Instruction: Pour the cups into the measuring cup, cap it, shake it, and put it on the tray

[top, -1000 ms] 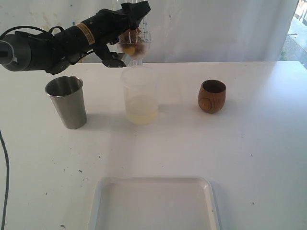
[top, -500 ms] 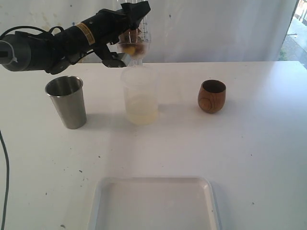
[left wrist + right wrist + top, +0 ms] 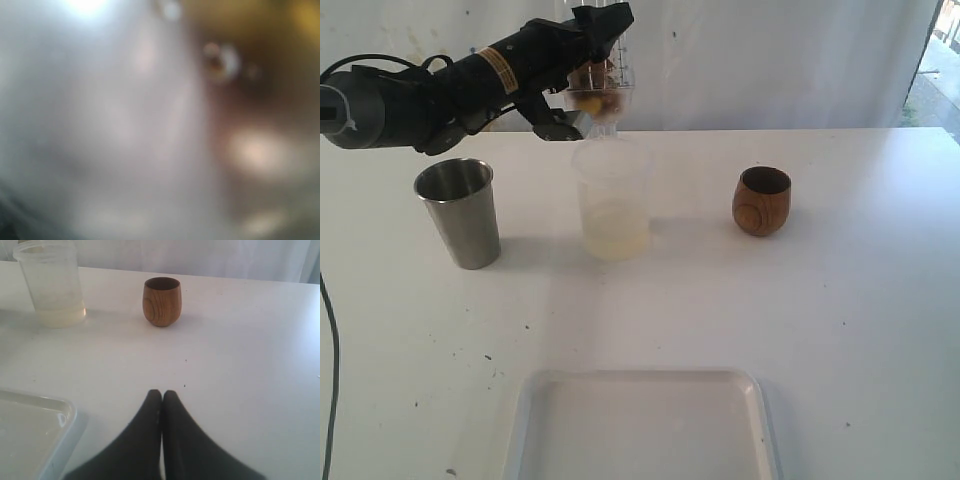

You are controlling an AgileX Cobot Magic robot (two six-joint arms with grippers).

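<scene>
My left gripper (image 3: 592, 68) is raised at the back left and is shut on the measuring cup (image 3: 612, 92), a clear marked jar. The jar is tipped mouth-down, with brown and yellow contents at its low end. It hangs right above a frosted cup (image 3: 611, 200) that holds pale liquid. The left wrist view is only a grey and brown blur. The steel tumbler (image 3: 459, 213) stands upright to the left and the wooden cup (image 3: 761, 201) (image 3: 161, 301) to the right. The white tray (image 3: 640, 376) lies at the front. My right gripper (image 3: 161, 392) is shut and empty, low over the table and well short of the wooden cup.
The frosted cup (image 3: 52, 285) and a corner of the tray (image 3: 67, 412) also show in the right wrist view. A black cable (image 3: 332, 350) hangs down at the left edge. A white wall runs behind the table.
</scene>
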